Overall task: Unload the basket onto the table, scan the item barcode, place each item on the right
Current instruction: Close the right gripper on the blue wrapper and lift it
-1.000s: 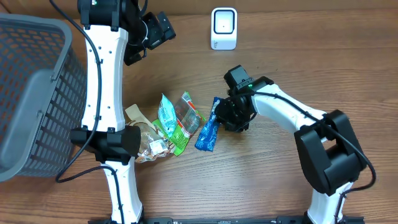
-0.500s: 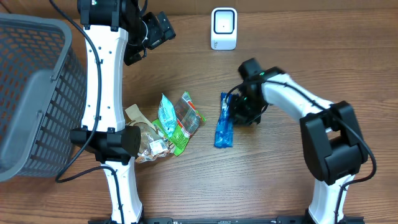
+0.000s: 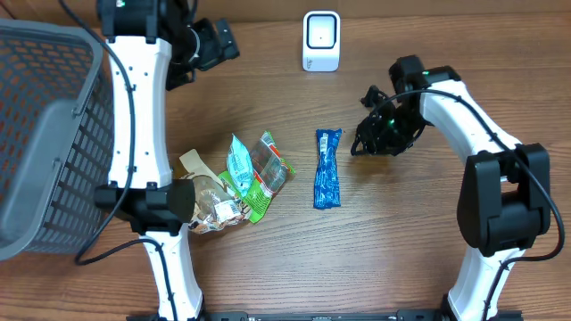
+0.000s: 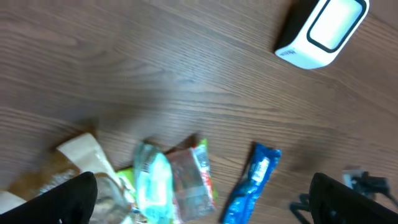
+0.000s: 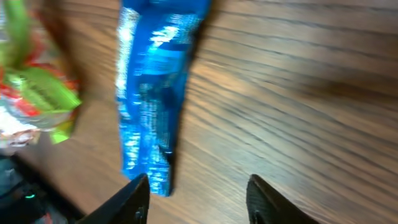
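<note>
A blue snack packet [image 3: 327,180] lies flat on the wooden table, lengthwise toward me, with nothing holding it. My right gripper [image 3: 364,143] hovers just right of the packet's far end, open and apart from it. In the right wrist view the packet [image 5: 155,93] lies ahead and to the left. Bare wood shows between the fingers of the gripper [image 5: 199,202]. The white barcode scanner [image 3: 321,40] stands at the back of the table, also seen as the scanner [image 4: 323,31] in the left wrist view. My left gripper [image 3: 198,55] is raised at the back left, wide open and empty.
A pile of snack bags [image 3: 236,183], green, teal and brown, lies left of the blue packet. A grey mesh basket [image 3: 53,134] fills the left side. The left wrist view looks down on the pile [image 4: 168,186] and the blue packet [image 4: 252,186].
My right gripper has let go of the blue packet and drawn back to the right. The packet was dragged right and now lies straight. The left arm shifted slightly left.
</note>
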`<action>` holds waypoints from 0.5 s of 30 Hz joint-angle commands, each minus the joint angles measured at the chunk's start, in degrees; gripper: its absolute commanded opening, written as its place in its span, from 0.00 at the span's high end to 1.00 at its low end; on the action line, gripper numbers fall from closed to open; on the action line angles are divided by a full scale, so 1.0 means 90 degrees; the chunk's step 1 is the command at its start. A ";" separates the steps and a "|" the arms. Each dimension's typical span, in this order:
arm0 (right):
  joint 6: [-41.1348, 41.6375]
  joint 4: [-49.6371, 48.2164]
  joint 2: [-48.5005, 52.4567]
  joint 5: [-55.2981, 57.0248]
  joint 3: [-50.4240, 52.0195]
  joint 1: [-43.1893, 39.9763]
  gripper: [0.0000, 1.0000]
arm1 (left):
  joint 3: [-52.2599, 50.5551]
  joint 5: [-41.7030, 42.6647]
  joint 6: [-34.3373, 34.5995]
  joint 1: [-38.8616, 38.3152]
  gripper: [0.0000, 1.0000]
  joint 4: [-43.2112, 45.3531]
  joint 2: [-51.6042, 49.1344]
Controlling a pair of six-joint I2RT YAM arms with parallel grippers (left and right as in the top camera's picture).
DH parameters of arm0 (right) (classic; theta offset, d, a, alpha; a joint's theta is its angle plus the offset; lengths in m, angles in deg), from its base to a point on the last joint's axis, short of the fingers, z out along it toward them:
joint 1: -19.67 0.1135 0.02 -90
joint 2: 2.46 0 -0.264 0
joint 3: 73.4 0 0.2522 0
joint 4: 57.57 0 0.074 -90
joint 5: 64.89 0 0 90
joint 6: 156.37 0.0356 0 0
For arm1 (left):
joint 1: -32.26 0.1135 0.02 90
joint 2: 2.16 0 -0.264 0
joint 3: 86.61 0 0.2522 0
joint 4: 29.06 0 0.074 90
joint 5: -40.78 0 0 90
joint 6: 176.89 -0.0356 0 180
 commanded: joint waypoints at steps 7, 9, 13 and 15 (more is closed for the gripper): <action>0.1178 -0.0425 0.0068 0.0641 -0.0046 0.1234 0.44 | 0.0070 -0.0440 -0.1112 0.0109 0.00 -0.0012 0.1972; 0.1302 -0.0437 0.0085 0.0823 -0.0046 0.1433 0.44 | 0.0070 -0.0532 -0.1112 0.0109 0.00 -0.0012 0.2030; 0.1664 -0.0389 0.0097 0.1231 -0.0046 0.1851 0.40 | 0.0061 -0.0542 -0.1110 0.0109 0.00 -0.0012 0.2013; 0.1889 -0.0340 0.0097 0.1632 -0.0022 0.1970 0.37 | 0.0061 -0.0561 -0.1105 0.0109 0.00 -0.0012 0.2013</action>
